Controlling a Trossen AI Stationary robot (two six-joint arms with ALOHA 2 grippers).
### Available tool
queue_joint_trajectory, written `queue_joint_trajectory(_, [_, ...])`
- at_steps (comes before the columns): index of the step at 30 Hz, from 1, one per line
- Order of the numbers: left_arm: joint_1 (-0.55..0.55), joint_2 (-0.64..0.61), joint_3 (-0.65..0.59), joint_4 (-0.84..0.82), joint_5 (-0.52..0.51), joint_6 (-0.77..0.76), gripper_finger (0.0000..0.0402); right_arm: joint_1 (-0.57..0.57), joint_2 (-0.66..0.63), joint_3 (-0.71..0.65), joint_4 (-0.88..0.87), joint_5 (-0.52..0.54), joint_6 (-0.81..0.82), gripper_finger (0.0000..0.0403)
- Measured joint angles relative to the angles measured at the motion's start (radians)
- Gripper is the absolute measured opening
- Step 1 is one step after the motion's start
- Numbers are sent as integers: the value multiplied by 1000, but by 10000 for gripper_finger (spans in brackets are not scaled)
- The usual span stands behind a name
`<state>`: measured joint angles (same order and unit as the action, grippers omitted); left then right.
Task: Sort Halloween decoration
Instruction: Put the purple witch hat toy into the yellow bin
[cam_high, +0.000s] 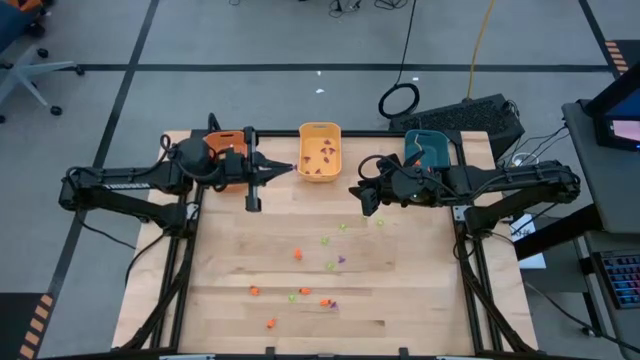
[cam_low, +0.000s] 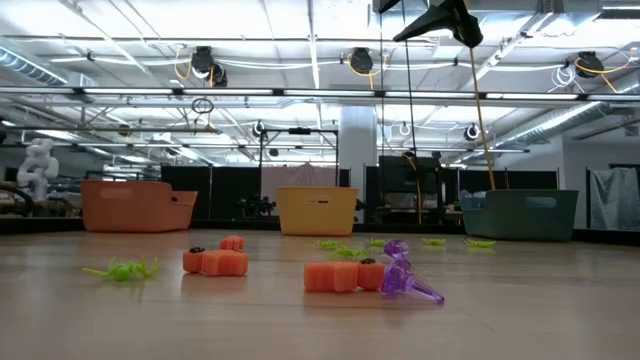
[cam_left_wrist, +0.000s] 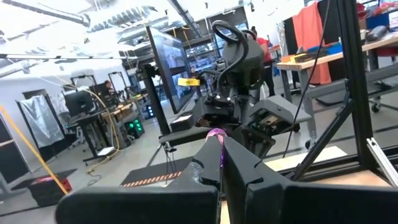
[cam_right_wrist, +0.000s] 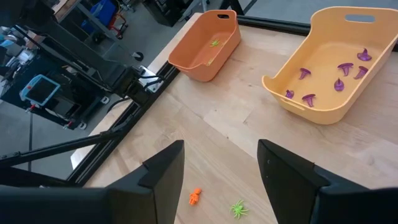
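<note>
The Halloween decoration is tiny orange, green and purple trinkets. Several lie loose on the wooden table (cam_high: 400, 290), among them an orange one (cam_high: 297, 254) and a purple one (cam_low: 405, 282). My left gripper (cam_high: 288, 168) hangs high over the far left of the table, next to the yellow bin (cam_high: 320, 150), and is shut on a purple trinket (cam_left_wrist: 216, 134). My right gripper (cam_high: 363, 197) hangs open between the yellow bin and the teal bin (cam_high: 430, 150), its fingers (cam_right_wrist: 165, 177) spread above bare wood with nothing between them. My left gripper pinches the purple trinket between its two fingertips (cam_left_wrist: 205, 163); only a small purple bit (cam_left_wrist: 216, 133) shows above them. The fingers lie about level and point toward the table's right side. The trinket is lifted well clear of the table.
The orange bin (cam_right_wrist: 205, 46) holds a green trinket (cam_right_wrist: 214, 43) and stands under my left arm. The yellow bin (cam_right_wrist: 329, 68) holds several purple trinkets. An orange trinket (cam_right_wrist: 195, 196) and a green spider (cam_right_wrist: 238, 208) lie below my right gripper. Black frame rails edge the table.
</note>
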<state>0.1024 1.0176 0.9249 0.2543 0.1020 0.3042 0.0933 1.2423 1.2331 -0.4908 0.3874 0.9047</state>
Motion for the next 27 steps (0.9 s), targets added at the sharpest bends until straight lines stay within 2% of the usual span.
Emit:
queue_joint_trajectory(21, [0,0,0,-1,-44,-11,0,-2,0,0,-8,6,-34,189])
queue_joint_trajectory(27, [2,2,0,-1,-123,-11,0,-22,0,0,-37,8,-42,189])
